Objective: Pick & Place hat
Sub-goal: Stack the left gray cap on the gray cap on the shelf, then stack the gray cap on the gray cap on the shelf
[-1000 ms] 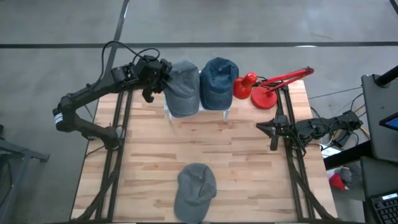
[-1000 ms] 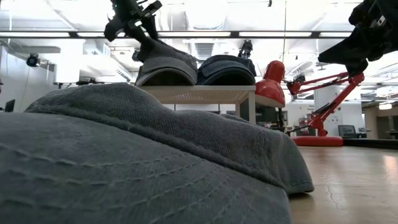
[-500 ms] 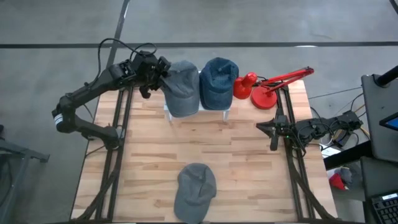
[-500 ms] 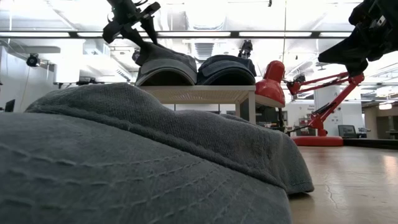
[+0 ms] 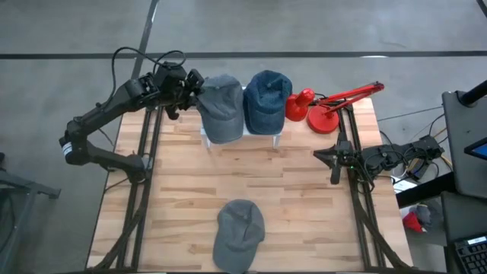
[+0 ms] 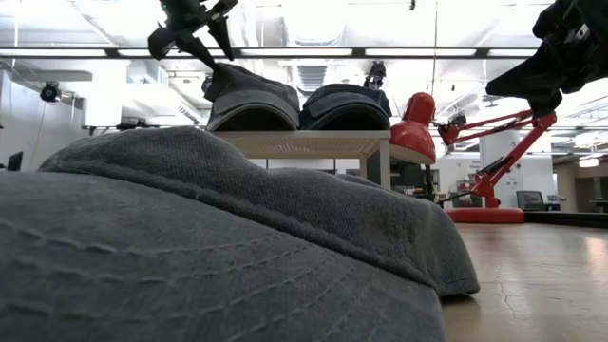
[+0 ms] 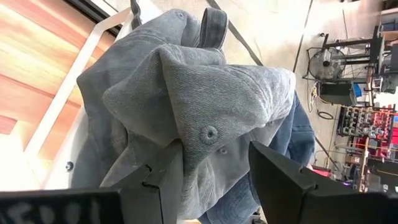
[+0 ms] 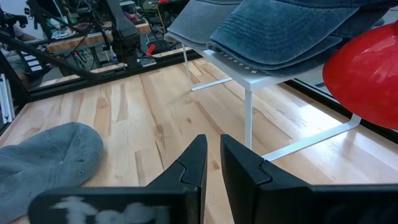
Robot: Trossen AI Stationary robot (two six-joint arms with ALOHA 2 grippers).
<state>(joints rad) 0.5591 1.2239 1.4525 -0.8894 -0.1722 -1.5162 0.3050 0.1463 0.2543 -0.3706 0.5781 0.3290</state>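
Observation:
A grey cap (image 5: 221,106) and a blue denim cap (image 5: 267,101) lie side by side on a small white shelf (image 5: 206,138) at the table's far edge. A second grey cap (image 5: 240,230) rests on the table near its near edge and fills the low view (image 6: 190,247). My left gripper (image 5: 192,85) is open, just up and left of the shelf's grey cap (image 7: 186,106), whose crown is creased into a peak between its fingers. My right gripper (image 5: 332,164) is shut and hangs still over the table's right side (image 8: 213,163). My left gripper's open fingers (image 7: 163,177) stand on either side of the grey cap's crown, near its top button (image 7: 208,133), coming from the table's left and slightly above. I cannot tell whether they touch the cloth. The cap lies on the shelf.
A red desk lamp (image 5: 323,106) stands at the far right corner, its shade (image 5: 298,105) close to the blue cap. Bare wooden tabletop (image 5: 251,171) lies between the shelf and the near grey cap. Dark rails (image 5: 141,190) run along both table sides.
My left gripper has shifted only slightly toward the table's far left corner, and is still at the grey cap on the shelf. The cap has stayed on the shelf.

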